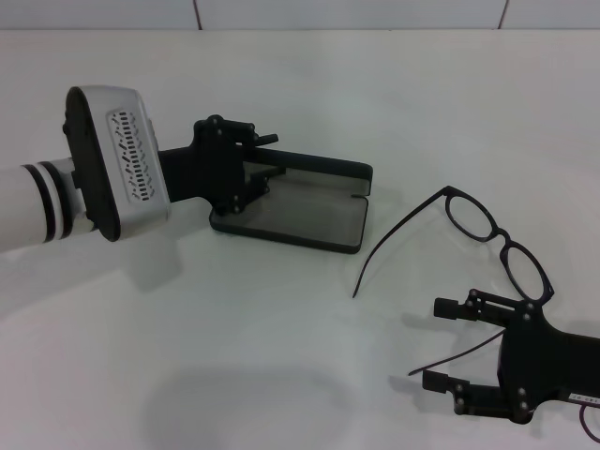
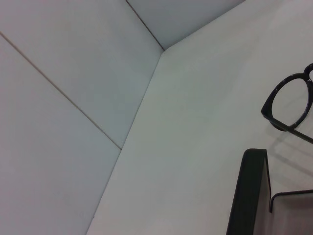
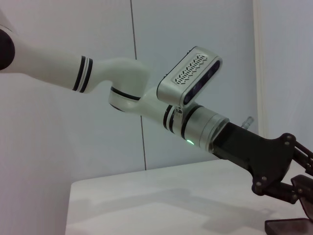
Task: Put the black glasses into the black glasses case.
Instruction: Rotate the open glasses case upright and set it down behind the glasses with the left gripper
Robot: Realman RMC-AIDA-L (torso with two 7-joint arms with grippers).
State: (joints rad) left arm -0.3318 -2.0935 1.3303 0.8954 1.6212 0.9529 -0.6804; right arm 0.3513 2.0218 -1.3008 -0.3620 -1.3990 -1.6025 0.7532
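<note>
Fingers of my left gripper (image 1: 267, 155) pinned the black glasses case (image 1: 309, 216) open mid-frame, while my right gripper (image 1: 439, 345), jaws wide, flanked a temple of the black glasses (image 1: 497, 244) lower right.

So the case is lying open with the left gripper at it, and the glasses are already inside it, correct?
Not quite. The black glasses case does lie open with the left gripper at it, but the black glasses are not inside. The head view shows them on the table, beside the case, near the right gripper.
</note>
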